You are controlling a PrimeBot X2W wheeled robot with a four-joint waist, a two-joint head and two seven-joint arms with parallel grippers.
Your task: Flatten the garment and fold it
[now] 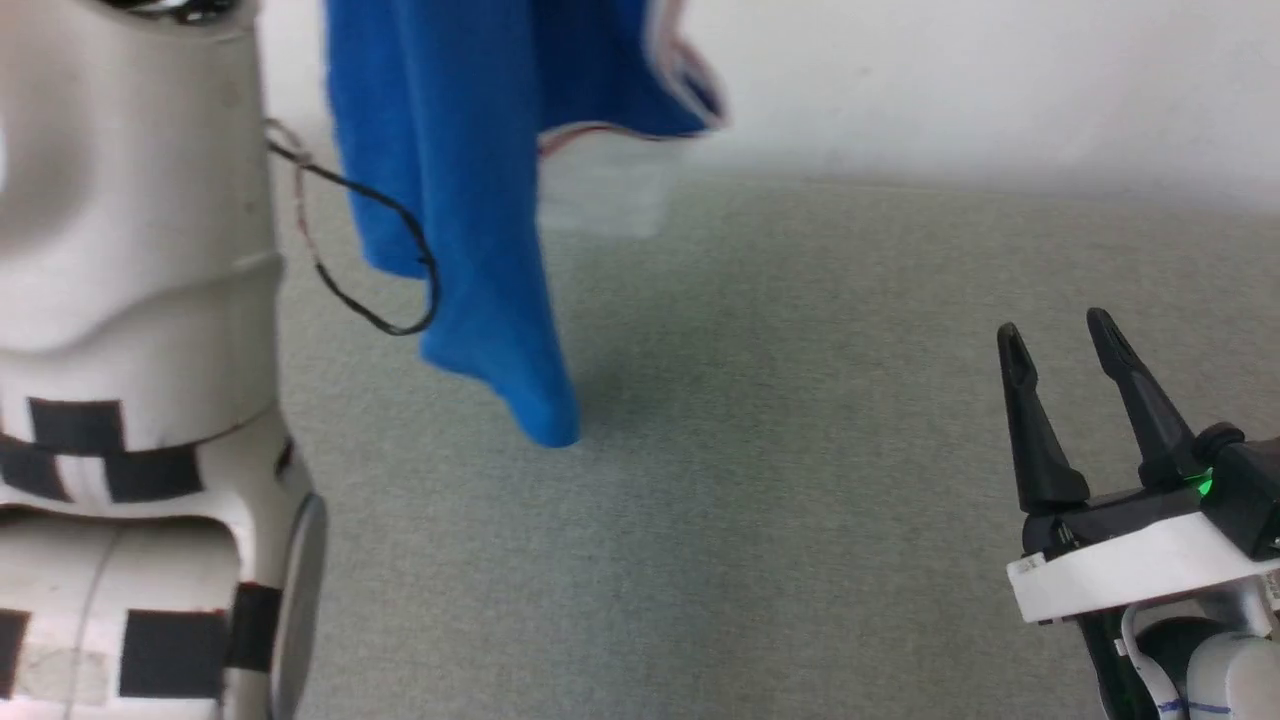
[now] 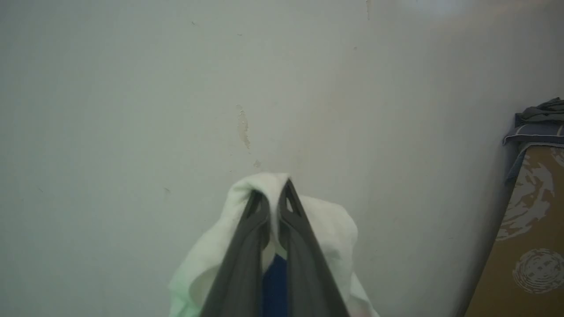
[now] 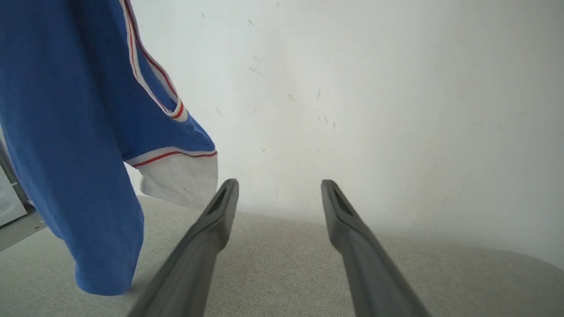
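Note:
The garment, a royal-blue shirt with a white sleeve and red-and-white trim, hangs from above at the upper left of the head view, its lowest blue tip just reaching the grey surface. In the left wrist view my left gripper is shut on a white sleeve fold of the garment, with blue cloth below the fingers. My right gripper stands open at the lower right, empty and well to the right of the cloth. The right wrist view has the garment hanging left of my open right gripper.
My pale left forearm with black markings stands tall at the left, a thin black cable looping in front of the cloth. A white wall backs the surface. A brown patterned board with folded cloth on top stands at the far right.

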